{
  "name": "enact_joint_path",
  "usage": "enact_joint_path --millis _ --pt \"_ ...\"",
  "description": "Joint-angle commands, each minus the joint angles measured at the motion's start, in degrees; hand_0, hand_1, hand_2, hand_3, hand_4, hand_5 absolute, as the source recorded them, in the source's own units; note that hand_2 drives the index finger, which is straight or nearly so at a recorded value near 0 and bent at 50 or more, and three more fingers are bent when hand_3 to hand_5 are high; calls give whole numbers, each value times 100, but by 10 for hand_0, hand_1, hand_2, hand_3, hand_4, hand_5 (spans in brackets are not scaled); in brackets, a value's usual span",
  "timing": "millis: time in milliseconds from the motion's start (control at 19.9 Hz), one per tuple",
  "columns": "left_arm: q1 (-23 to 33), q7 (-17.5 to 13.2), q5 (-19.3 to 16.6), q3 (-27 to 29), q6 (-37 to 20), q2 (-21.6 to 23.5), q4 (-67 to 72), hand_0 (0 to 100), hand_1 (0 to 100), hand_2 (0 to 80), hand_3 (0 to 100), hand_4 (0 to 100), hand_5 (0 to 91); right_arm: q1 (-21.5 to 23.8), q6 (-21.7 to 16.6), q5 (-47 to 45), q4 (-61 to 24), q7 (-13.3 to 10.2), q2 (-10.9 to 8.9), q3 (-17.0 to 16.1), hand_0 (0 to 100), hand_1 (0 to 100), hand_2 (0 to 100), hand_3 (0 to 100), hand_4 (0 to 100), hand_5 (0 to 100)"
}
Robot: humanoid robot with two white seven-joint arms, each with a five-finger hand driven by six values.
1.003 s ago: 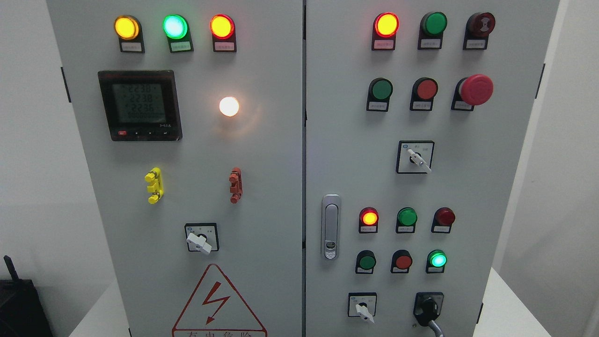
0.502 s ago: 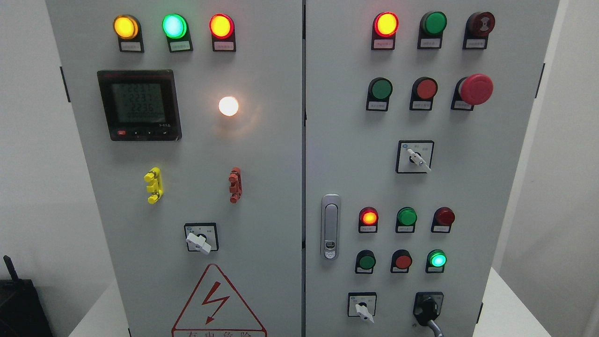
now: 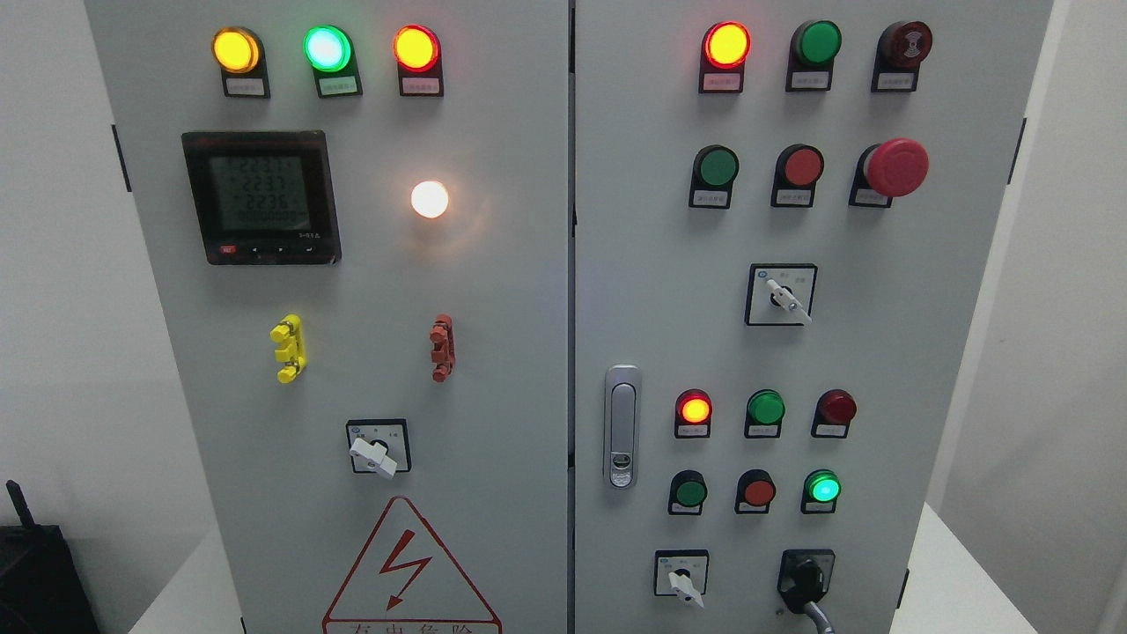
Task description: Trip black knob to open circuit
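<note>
The black knob (image 3: 806, 581) sits at the bottom right of the grey control cabinet's right door (image 3: 651, 291), on a black square plate. Its handle points down and to the right, with a grey cable or lever end below it at the picture's bottom edge. A green lamp (image 3: 823, 487) just above it is lit. Neither of my hands nor arms shows in the head view.
A white-handled selector (image 3: 682, 585) sits left of the black knob, another (image 3: 784, 297) higher on the door, a third (image 3: 377, 453) on the left door. A red mushroom button (image 3: 894, 167), a door latch (image 3: 622, 426), a meter (image 3: 261, 197) and several lamps fill the panel.
The view has shifted very slightly; the meter's digits flicker. Nothing on the panel has been moved.
</note>
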Motion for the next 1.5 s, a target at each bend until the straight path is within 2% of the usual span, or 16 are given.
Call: enact_joint_path --millis 0,1455 --pt "1 4 0 -4 2 0 -93 120 389 0 0 0 0 16 -46 0 -26 10 141 7 0 0 0 1000 1000 1000" --pt "1 4 0 -4 2 0 -93 120 389 0 0 0 0 34 -46 -18 62 19 71 -107 0 0 0 1000 1000 1000"
